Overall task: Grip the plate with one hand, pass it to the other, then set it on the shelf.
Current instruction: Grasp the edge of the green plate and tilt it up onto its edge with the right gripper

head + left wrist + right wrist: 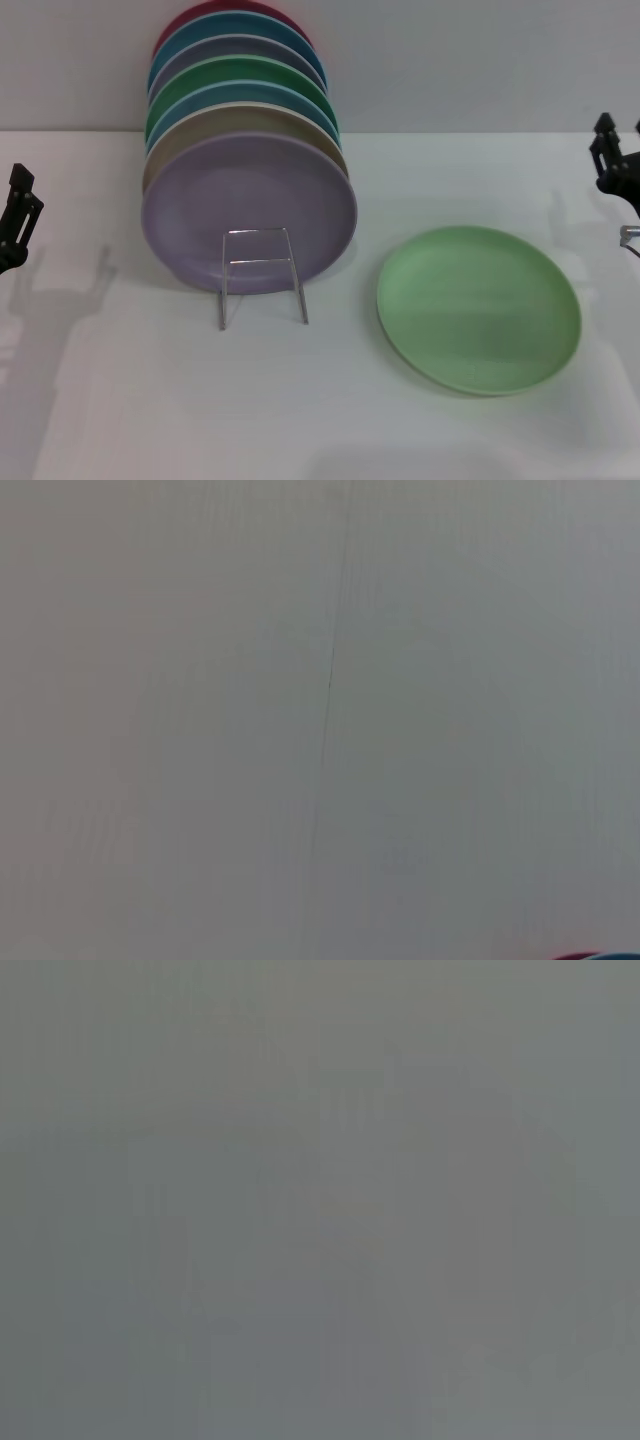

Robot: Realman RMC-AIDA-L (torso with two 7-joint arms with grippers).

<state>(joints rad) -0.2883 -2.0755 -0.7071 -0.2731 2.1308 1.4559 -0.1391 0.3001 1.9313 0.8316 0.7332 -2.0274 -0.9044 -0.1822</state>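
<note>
The light pastel-green plate (479,308) lies flat on the white table, right of centre in the head view. The shelf (262,275), a thin silver wire rack, stands left of it with its upright rectangular loop at the front. My left gripper (17,215) hangs at the far left edge, well away from both. At the far right edge my right gripper (615,155) hovers above and beyond the plate, not touching it. Neither wrist view shows the plate or the shelf; both show only a blank grey surface.
Several plates stand upright in a row on the shelf: a lilac one (250,212) at the front, then beige, blue, darker green and others behind. A pale wall rises behind the table (150,400).
</note>
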